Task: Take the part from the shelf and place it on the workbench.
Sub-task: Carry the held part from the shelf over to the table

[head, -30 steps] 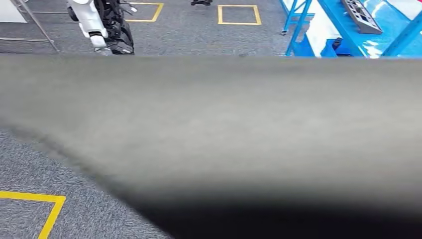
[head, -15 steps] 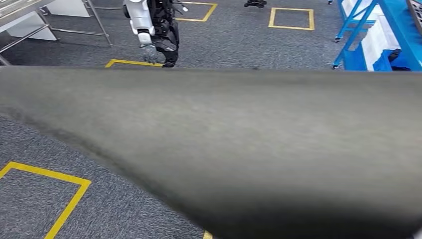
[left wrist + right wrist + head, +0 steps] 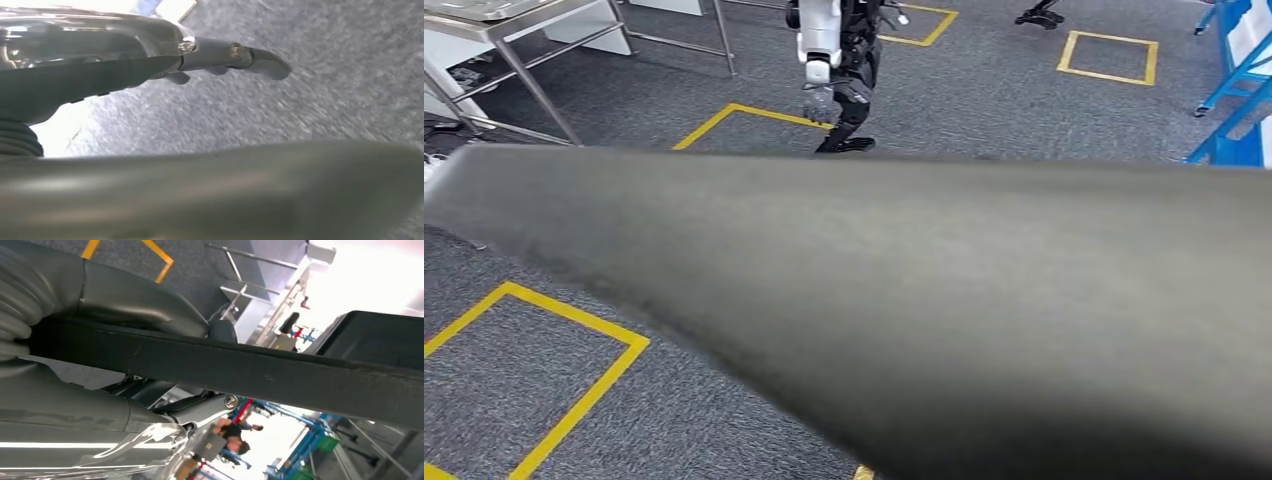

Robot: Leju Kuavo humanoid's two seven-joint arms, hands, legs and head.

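The right hand (image 3: 100,335) is clamped on the part (image 3: 944,300): in the right wrist view the thick thumb lies over one face of the part's dark edge and the fingers (image 3: 150,412) sit against the other face, so the edge is pinched between them. The left hand (image 3: 150,60) is harder to read. Its fingers (image 3: 235,52) reach out nearly straight above the hand's own blurred grey thumb, with only carpet between, but whether they press on the part or hang clear of it I cannot tell.

The part is a big, flat, grey-black panel carried in front of the robot, well off the floor (image 3: 544,400). In the head view it spreads across most of the scene from the left edge to the right, and it hides both arms and everything just ahead. Its near side runs out of the picture, blurred.

Over the panel's far edge, grey carpet with yellow taped squares (image 3: 544,330) shows. A steel counter (image 3: 524,40) stands far left, cut off by the frame. Another robot (image 3: 834,70), white and black, stands on the carpet in the far middle, near a yellow square. A blue frame (image 3: 1234,90) is cut off at far right. Open carpet lies between the counter legs and the other robot.
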